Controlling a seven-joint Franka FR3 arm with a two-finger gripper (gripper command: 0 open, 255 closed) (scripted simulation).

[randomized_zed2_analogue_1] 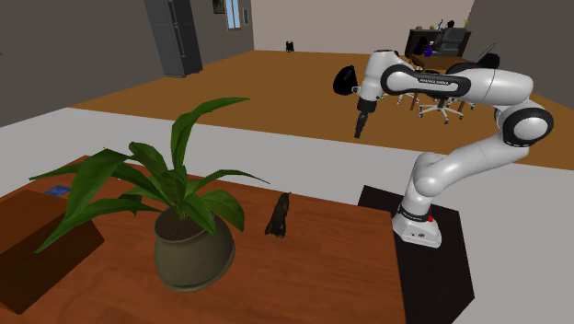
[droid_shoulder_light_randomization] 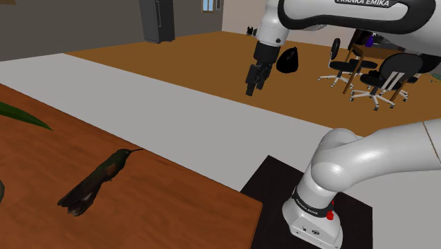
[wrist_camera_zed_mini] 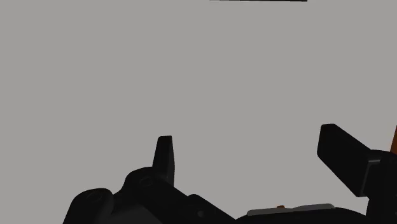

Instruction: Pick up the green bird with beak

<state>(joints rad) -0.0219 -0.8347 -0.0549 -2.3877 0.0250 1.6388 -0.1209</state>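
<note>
A small dark green-brown bird with a long thin beak [droid_shoulder_light_randomization: 99, 180] lies on the reddish-brown wooden worktop [droid_shoulder_light_randomization: 177, 205], its beak pointing toward the shoulder view's upper right and its dark tail toward the lower left. In the second exterior view the bird [randomized_zed2_analogue_1: 279, 216] sits just beside a leafy green plant in a round olive-grey pot [randomized_zed2_analogue_1: 191, 248], between that pot and the black box stand [randomized_zed2_analogue_1: 451, 267], and not far from the worktop's [randomized_zed2_analogue_1: 331, 267] edge along the grey floor.

The all-black two-finger tool [droid_shoulder_light_randomization: 252, 88] hangs in the air off the worktop, well apart from the bird, angled downward over the floor (one long green leaf [droid_shoulder_light_randomization: 25, 114] crosses the shoulder view's left edge). From the second exterior view the tool [randomized_zed2_analogue_1: 360, 131] shows below the white arm's bent wrist. In the wrist view the tool [wrist_camera_zed_mini: 248, 143] has its fingers [wrist_camera_zed_mini: 164, 156] standing wide apart with nothing between them, plain grey floor [wrist_camera_zed_mini: 191, 76] beyond.

Farther back, black-and-white office chairs [droid_shoulder_light_randomization: 381, 78] stand on an orange-brown floor [droid_shoulder_light_randomization: 177, 49].
</note>
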